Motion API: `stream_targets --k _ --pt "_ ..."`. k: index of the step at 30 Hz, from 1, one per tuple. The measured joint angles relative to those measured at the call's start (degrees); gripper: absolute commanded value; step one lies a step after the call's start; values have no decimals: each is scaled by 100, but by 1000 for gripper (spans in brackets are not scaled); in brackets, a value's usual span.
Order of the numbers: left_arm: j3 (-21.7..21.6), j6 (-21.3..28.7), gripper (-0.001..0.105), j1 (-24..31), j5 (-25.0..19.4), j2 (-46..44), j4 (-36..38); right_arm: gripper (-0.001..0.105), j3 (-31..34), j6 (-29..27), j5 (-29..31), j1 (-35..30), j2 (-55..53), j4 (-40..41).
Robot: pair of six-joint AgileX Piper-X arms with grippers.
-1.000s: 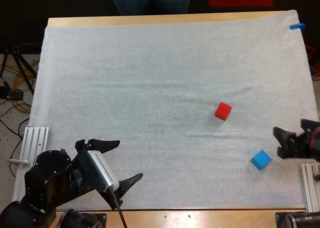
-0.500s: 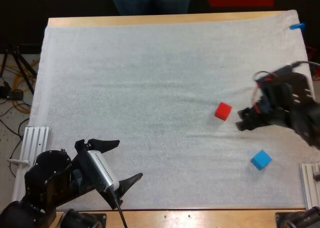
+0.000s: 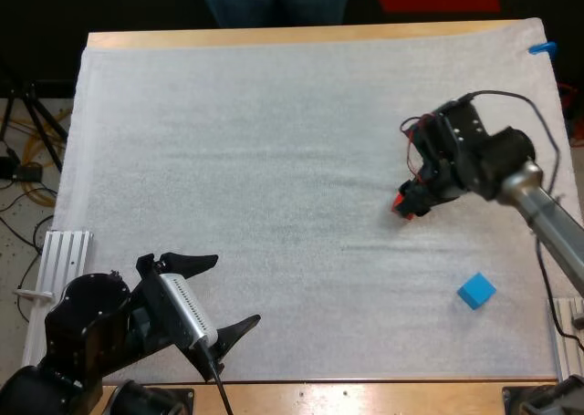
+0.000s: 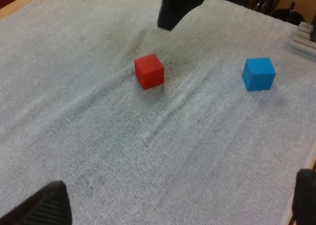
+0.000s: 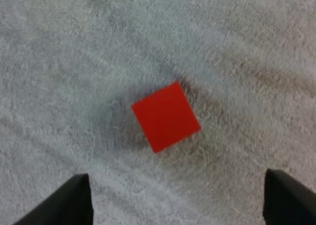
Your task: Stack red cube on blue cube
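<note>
My right gripper [image 3: 412,199] hangs directly over the red cube [image 5: 166,116], which sits flat on the white mat [image 3: 228,141] on its right half. My fingers [image 5: 74,200] are spread wide and clear of the cube, touching nothing. The blue cube [image 3: 476,290] rests on the mat apart from the red one, nearer to me and closer to the mat's right edge. My left gripper [image 3: 233,292] sits at the near left corner of the mat, well away from both cubes, its fingers also standing apart and holding nothing. A person's legs [image 3: 274,0] show beyond the far side of the wooden table [image 3: 274,36].
</note>
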Motion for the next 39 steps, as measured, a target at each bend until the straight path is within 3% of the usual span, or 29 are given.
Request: stream_targets --k 9,39 --pt "0 0 87 0 -6 0 0 67 -157 -24 0 0 767 -118" --pt "0 0 87 0 -31 0 0 67 -186 -157 -185 0 1726 -452"
